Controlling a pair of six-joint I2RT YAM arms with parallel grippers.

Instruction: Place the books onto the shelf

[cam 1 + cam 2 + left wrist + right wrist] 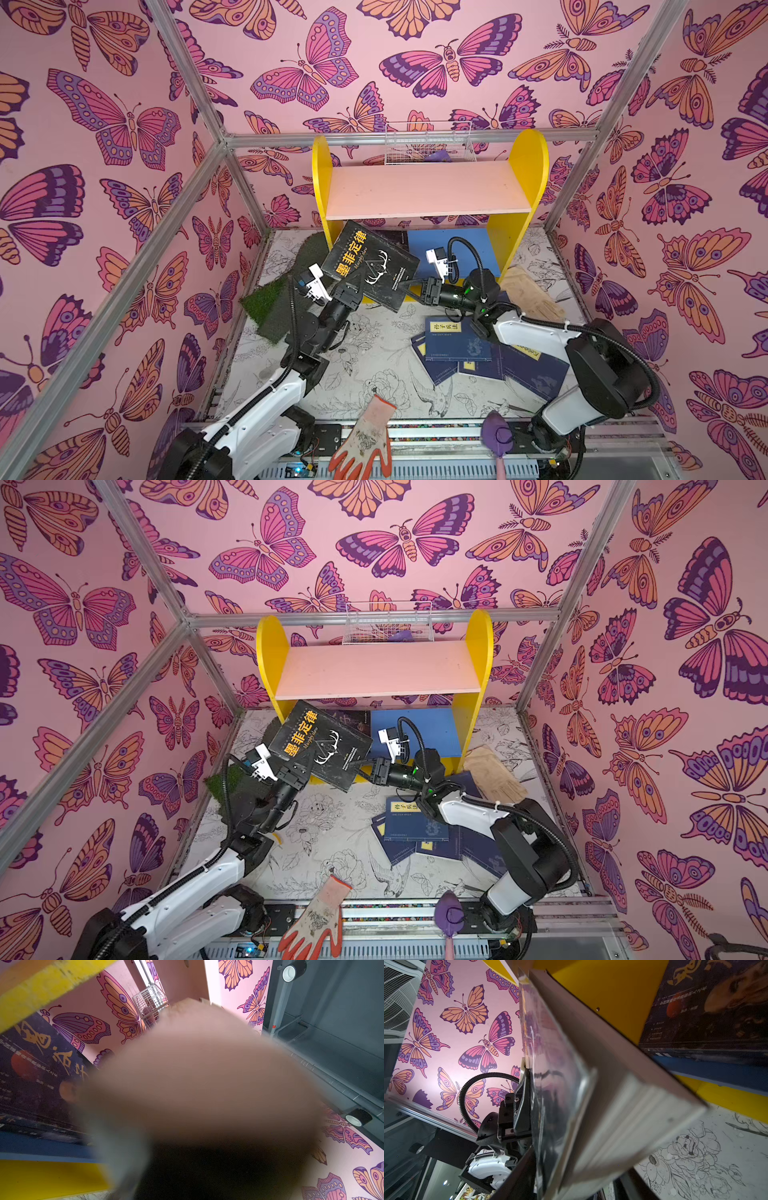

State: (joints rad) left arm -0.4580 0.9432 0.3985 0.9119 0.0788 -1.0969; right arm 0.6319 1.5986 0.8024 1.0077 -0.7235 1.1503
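With left gripper (348,292) clamping black book (370,262), right gripper (409,286) of unclear closure, slide squarely into shelf (428,191) at 12 o'clock.

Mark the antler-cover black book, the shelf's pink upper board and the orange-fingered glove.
black book (371,266): a top view, cover centre.
pink upper board (428,189): a top view, bare middle.
orange-fingered glove (368,432): a top view, palm.

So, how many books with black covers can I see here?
2. One black book is held tilted by the left claw before the shelf; the other black book rests on its blue lower board. More may be hidden behind.
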